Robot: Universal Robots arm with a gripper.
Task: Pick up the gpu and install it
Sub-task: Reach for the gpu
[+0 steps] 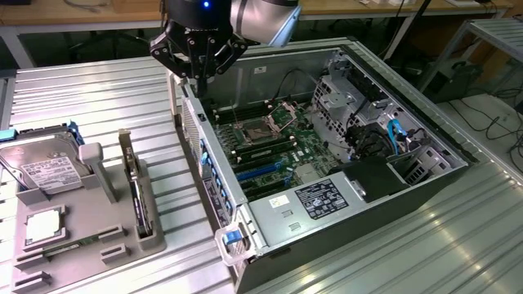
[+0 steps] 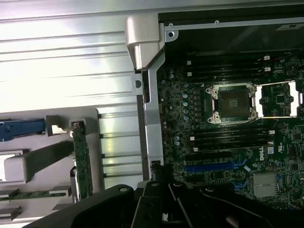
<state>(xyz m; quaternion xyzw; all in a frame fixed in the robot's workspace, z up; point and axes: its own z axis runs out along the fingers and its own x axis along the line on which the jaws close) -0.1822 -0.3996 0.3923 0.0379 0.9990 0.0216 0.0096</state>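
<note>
The gpu (image 1: pixel 135 184) stands on its long edge in a slot of the grey holder (image 1: pixel 114 229) at the exterior view's left, its pale bracket strip pointing up. The wrist view shows it as a thin green-edged board (image 2: pixel 81 161). My gripper (image 1: pixel 198 76) hangs over the upper corner of the open computer case (image 1: pixel 261 73), well away from the gpu. Its black fingers meet at a point, shut, with nothing between them. In the wrist view the dark fingers (image 2: pixel 164 190) sit above the case's side wall.
The case lies open, showing the motherboard (image 1: pixel 270 147) with a bare processor socket (image 2: pixel 232 102) and blue card slots (image 2: pixel 213 167). A silver hard drive (image 1: pixel 45 165) leans in the holder beside the gpu. Ribbed metal tabletop (image 1: pixel 106 98) surrounds everything.
</note>
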